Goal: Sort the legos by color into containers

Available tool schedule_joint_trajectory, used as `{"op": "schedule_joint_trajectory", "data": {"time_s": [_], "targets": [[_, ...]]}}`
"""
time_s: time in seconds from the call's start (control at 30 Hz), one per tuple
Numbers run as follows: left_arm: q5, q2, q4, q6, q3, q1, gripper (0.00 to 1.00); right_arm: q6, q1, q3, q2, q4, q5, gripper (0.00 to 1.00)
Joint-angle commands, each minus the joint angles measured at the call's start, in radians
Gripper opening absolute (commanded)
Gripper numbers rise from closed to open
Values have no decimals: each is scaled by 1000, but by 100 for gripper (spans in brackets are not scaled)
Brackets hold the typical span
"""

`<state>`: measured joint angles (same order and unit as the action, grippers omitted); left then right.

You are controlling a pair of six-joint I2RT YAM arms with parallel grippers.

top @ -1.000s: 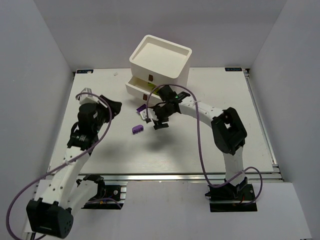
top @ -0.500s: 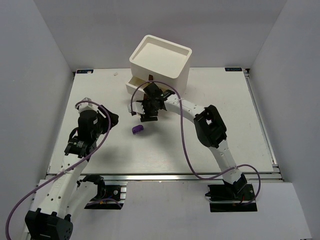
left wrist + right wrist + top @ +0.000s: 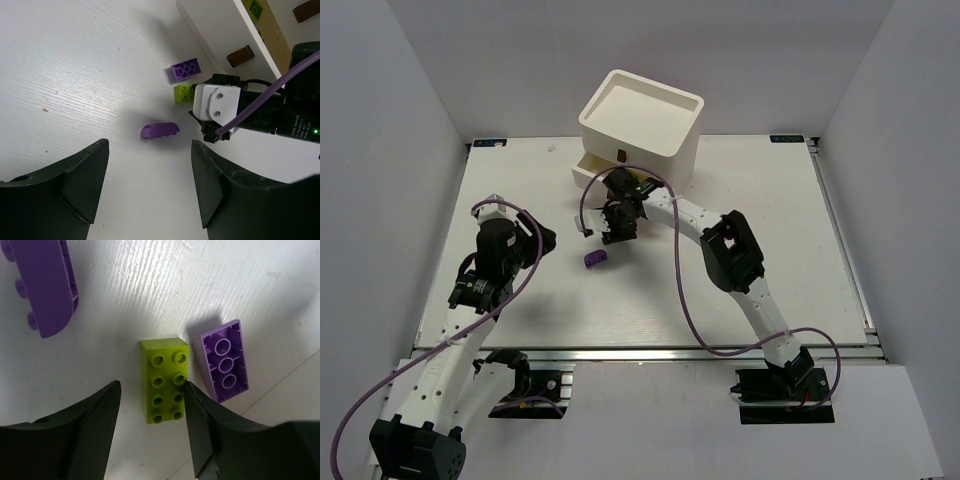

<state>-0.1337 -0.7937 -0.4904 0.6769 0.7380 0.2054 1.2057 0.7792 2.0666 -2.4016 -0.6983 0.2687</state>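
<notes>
- In the top external view, the right gripper (image 3: 617, 228) hung low over the table (image 3: 770, 260), just at 6 o'clock of the white chest (image 3: 640, 125), whose bottom drawer (image 3: 585, 172) stood pulled out. It hid whatever lay beneath it.
- A curved purple brick (image 3: 595, 259) lay on the table at about 7 o'clock of that gripper and near it. The left gripper (image 3: 538, 240) was farther off, at the brick's 9 o'clock, so the right arm was clearly the nearer one to the bricks by the chest.
- In the left wrist view, the left fingers (image 3: 80, 185) were spread wide with nothing between them. The curved purple brick lay ahead at 12 o'clock.
- Beyond it, a lime brick (image 3: 184, 93) sat right against the right gripper's white housing. A flat purple brick (image 3: 185, 69) lay just past it, toward the drawer's brown pull (image 3: 240, 55). Another lime piece (image 3: 254, 7) showed inside the drawer.
- Small white print on the right arm's black body was too small to read; a green light glowed beside it.
- In the right wrist view, the right fingers (image 3: 75, 435) were released, straddling the near end of the lime brick without pinching it.
- The lime brick's long axis ran 12 to 6 o'clock, in line with the fingers, so closing would likely grip its narrow width.
- The flat purple brick lay studs-down just at its 3 o'clock, close to one fingertip and likely to be nudged.
</notes>
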Motion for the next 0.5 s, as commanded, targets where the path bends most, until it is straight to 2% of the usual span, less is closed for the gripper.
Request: {"op": "schedule_joint_trajectory", "data": {"time_s": [0.0, 0.17, 0.23, 0.37, 0.47], "targets": [[-15, 8, -5, -8, 29, -3, 76, 58, -9, 30, -33, -99, 13, 58], [-17, 8, -7, -5, 29, -3, 76, 197, -15, 43, -24, -292, 99, 50], [-18, 10, -8, -4, 26, -3, 76, 218, -14, 21, -8, -320, 125, 48], [-15, 5, 1, 1, 20, -3, 76, 221, -14, -81, 71, -268, 147, 49], [-7, -7, 13, 0, 20, -3, 76, 186, -11, -129, 108, -202, 147, 53]]}}
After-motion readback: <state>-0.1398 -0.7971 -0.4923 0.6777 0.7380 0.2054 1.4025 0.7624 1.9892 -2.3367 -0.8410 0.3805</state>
